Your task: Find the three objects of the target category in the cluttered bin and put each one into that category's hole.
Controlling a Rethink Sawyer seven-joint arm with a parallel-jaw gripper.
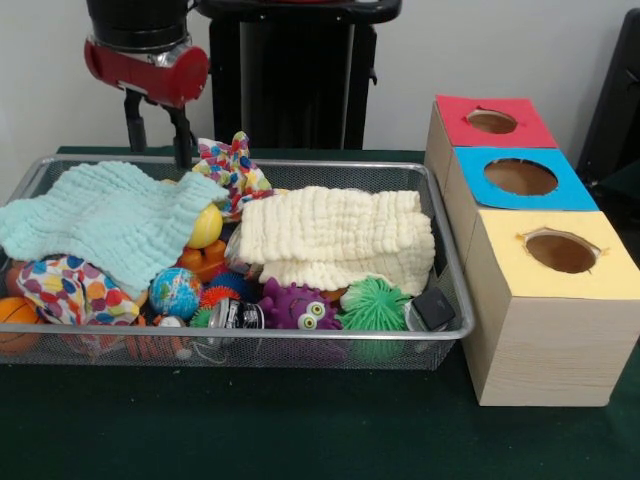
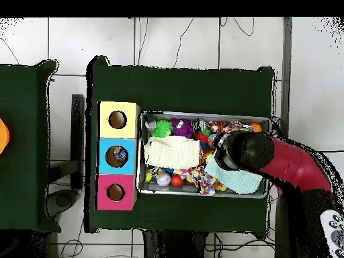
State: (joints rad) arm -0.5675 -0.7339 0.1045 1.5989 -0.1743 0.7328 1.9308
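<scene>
A wire mesh bin (image 1: pixel 250 335) holds mixed toys and cloths. At the back left corner of the bin hangs my gripper (image 1: pixel 157 152), open, its two black fingers (image 1: pixel 181 135) apart with nothing between them, just above a pale blue cloth (image 1: pixel 100 215). A cream cloth (image 1: pixel 335 235) covers the middle right. Along the front lie a globe ball (image 1: pixel 175 291), a purple monster (image 1: pixel 300 306), a green spiky ball (image 1: pixel 372 305) and a small black item (image 1: pixel 435 308). A yellow ball (image 1: pixel 206 226) peeks from under the blue cloth. In the overhead view the gripper shows at the end of the arm (image 2: pixel 252 153).
Three boxes with round holes stand in a row beside the bin: red top (image 1: pixel 520 128), blue top (image 1: pixel 555 190), yellow top (image 1: pixel 600 275). Something shows inside the blue box's hole (image 2: pixel 119 156). A dotted fabric toy (image 1: pixel 235 170) leans at the back, another (image 1: pixel 60 290) and an orange ball (image 1: pixel 14 320) sit front left.
</scene>
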